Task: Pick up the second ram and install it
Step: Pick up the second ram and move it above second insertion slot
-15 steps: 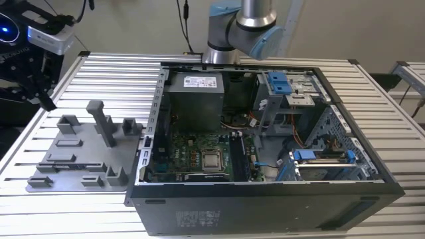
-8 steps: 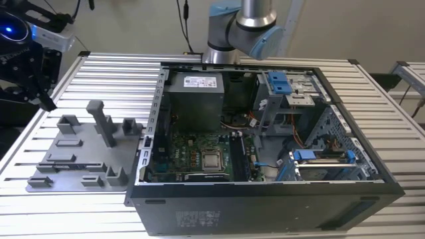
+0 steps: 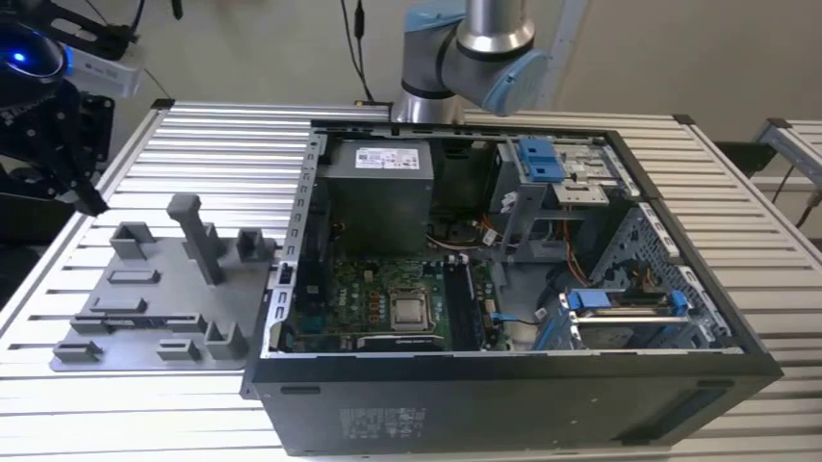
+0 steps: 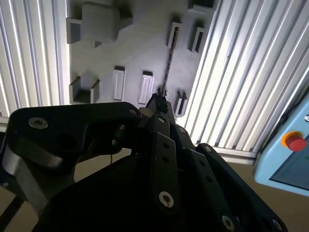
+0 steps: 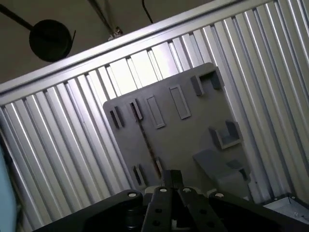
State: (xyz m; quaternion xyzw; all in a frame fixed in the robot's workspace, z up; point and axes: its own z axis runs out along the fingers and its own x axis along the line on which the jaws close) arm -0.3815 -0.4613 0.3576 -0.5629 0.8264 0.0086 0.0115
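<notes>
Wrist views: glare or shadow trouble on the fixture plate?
Second wrist view: table slats blow out white beside the shaded fixture plate; the hand is near-black. First wrist view: glare on slats by the plate's edge, plate evenly lit.

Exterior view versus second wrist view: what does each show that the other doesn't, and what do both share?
Exterior view adds: the open computer case with its motherboard, and the arm. Second wrist view adds: the second ram, a thin dark strip edge-on in the fixture plate, and a blue box with a red button. Both: the fixture plate, the slatted table, the gripper near the plate.
</notes>
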